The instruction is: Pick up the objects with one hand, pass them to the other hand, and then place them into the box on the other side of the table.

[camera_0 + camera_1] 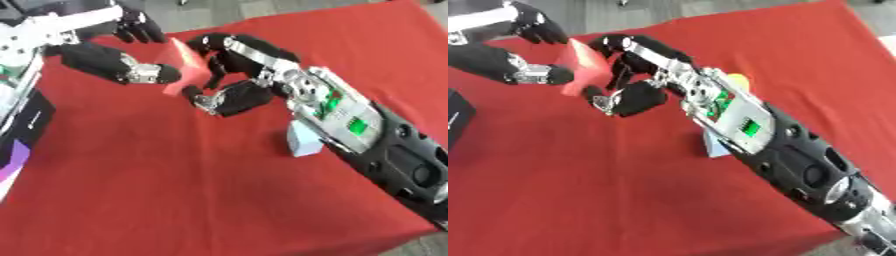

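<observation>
A pink-red block (185,64) is held tilted above the red table (175,190), near its far edge. My left hand (109,61) comes in from the upper left; its thumb touches the object's left edge, its fingers open above. My right hand (249,62) reaches up from the lower right. Its fingers curl over the object's top right, and its thumb sits by the bottom corner. Both hands touch the object at once.
A small pale blue-white box (303,142) stands on the cloth under my right forearm. Something yellow (737,79) shows beside that forearm. A black box (24,127) with a purple patch sits at the table's left edge.
</observation>
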{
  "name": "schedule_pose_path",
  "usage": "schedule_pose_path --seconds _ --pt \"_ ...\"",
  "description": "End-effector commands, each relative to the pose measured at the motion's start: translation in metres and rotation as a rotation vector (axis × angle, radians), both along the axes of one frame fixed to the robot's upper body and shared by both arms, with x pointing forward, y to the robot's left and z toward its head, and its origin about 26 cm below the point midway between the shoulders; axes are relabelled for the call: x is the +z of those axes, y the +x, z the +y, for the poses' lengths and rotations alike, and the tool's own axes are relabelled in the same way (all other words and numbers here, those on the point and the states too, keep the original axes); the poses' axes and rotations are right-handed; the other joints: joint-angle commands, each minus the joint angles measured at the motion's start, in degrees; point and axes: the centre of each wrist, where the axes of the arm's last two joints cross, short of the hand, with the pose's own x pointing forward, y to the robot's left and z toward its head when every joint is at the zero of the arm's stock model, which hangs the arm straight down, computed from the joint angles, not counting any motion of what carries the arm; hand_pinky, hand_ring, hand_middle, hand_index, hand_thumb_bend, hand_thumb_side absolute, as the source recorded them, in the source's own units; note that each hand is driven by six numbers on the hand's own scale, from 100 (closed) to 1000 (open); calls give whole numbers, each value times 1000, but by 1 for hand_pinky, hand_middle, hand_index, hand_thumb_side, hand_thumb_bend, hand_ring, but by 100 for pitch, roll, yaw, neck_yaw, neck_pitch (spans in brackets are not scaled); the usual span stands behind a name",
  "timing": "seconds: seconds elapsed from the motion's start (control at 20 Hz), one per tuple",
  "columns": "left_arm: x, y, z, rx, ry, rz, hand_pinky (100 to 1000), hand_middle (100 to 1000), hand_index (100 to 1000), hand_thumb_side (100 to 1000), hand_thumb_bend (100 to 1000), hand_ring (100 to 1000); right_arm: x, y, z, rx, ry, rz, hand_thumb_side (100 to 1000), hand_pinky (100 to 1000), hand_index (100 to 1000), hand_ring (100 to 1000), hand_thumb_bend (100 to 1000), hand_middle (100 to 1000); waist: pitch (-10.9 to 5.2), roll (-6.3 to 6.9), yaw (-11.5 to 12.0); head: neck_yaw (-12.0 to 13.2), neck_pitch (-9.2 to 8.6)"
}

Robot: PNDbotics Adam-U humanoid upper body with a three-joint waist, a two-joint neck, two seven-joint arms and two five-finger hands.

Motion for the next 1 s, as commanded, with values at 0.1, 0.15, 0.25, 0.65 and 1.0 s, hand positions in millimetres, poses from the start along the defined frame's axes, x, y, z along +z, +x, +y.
schedule_pose_path --seconds 0.1,0.15,0.25,0.65,1.0 --pt "12 -4 -4 17 4 -53 886 773 804 590 625 849 12 -3 -3 -1 2 -39 117 594 519 572 100 345 -3 59 1 -1 -44" --pt "12 -4 -5 22 6 -55 887 775 808 591 627 850 12 -3 -3 -1 2 -40 117 594 518 572 100 344 -3 60 2 -3 -44" --pt "12 -5 -6 31 9 -62 888 778 814 588 630 853 12 -3 -3 0 2 -40 117 593 518 572 100 344 -3 63 5 -3 -47" --pt "11 -3 -9 21 16 -28 887 775 811 594 615 851 13 -4 -3 2 1 -42 114 591 517 571 100 345 4 68 7 -4 -36" --pt "10 0 -12 24 24 -7 887 775 813 609 610 851 14 -4 -3 2 -1 -51 104 590 517 570 100 346 10 75 13 -15 -26"
